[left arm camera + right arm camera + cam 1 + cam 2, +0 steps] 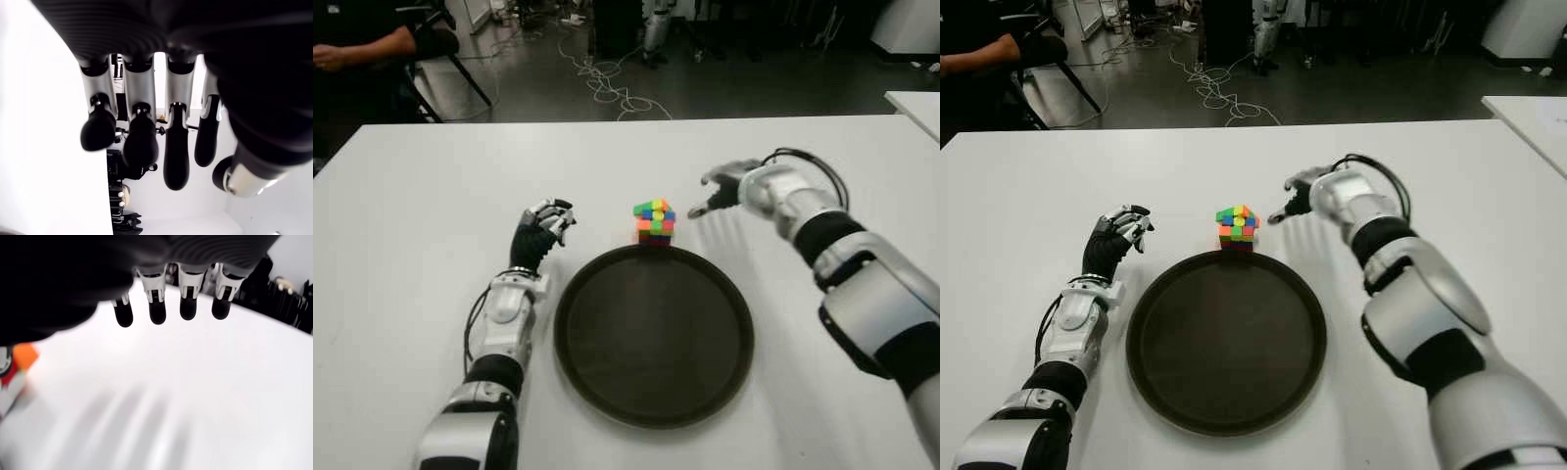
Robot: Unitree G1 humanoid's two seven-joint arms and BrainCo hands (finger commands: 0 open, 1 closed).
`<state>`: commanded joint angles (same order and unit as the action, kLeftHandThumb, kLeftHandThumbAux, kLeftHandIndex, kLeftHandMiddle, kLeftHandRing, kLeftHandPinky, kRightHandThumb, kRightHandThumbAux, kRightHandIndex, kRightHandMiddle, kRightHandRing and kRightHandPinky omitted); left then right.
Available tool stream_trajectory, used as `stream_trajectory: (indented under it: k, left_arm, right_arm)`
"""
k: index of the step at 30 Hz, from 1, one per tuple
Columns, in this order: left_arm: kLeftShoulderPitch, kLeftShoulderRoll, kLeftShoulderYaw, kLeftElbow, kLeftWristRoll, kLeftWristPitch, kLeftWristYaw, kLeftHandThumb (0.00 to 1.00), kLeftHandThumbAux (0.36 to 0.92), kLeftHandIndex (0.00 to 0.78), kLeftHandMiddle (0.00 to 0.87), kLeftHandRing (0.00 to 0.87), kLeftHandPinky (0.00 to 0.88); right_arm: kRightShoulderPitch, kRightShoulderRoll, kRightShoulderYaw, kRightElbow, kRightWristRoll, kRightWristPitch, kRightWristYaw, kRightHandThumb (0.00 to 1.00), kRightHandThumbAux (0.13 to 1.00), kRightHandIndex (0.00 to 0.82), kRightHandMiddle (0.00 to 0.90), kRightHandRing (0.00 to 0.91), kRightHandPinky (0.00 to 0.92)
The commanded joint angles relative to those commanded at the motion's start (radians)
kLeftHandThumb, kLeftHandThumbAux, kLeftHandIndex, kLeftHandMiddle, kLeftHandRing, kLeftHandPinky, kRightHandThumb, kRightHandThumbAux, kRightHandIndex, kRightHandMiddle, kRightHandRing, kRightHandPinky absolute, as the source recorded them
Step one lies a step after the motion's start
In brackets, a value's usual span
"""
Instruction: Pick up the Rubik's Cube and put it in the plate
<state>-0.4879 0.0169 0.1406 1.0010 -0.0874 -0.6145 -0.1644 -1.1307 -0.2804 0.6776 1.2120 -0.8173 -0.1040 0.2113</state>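
**Left eye view: cube on table beside plate, both hands empty**

Surface: a white table (411, 215), plain and unmarked. Beyond its far edge lies a dark floor with loose cables (607, 83), and a person's arm (367, 47) shows at the far left corner. A second white table edge (915, 103) appears at the far right.

Landmark: a dark round plate (653, 335). The Rubik's Cube (654, 222) stands on the table touching or just beside the plate's far rim, outside it.

Right hand (724, 186): raised beyond the plate's far right rim, just right of the cube and apart from it. Fingers (157, 313) extended and spread, holding nothing.

Left hand (540, 233): left of the plate's far rim, fingers loosely curled, holding nothing.

Writing: no legible lettering on any item.
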Motion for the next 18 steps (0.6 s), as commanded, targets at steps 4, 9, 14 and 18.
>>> stream_trajectory:
  k: [4,9,14,18]
  left_arm:
    - [0.001,0.002,0.001,-0.003,-0.003,-0.003,-0.004,0.856,0.657,0.419,0.570,0.757,0.738]
    - [0.006,0.002,0.000,-0.011,-0.004,0.000,-0.009,0.856,0.658,0.419,0.569,0.762,0.759]
    - [0.008,0.004,-0.001,-0.016,-0.005,0.006,-0.012,0.855,0.658,0.419,0.569,0.759,0.744]
    - [0.008,0.002,0.007,-0.024,-0.022,0.024,-0.028,0.856,0.657,0.420,0.565,0.764,0.772]
  right_arm:
    - [0.002,-0.047,-0.033,-0.108,0.012,0.011,0.038,0.118,0.275,0.000,0.000,0.000,0.000]
    - [0.042,-0.103,-0.062,-0.244,0.016,0.025,0.079,0.107,0.319,0.000,0.000,0.000,0.000]
    - [0.082,-0.147,-0.082,-0.370,0.012,0.046,0.112,0.103,0.350,0.000,0.000,0.000,0.000]
    - [0.136,-0.218,-0.114,-0.549,0.008,0.068,0.160,0.105,0.358,0.000,0.000,0.000,0.000]
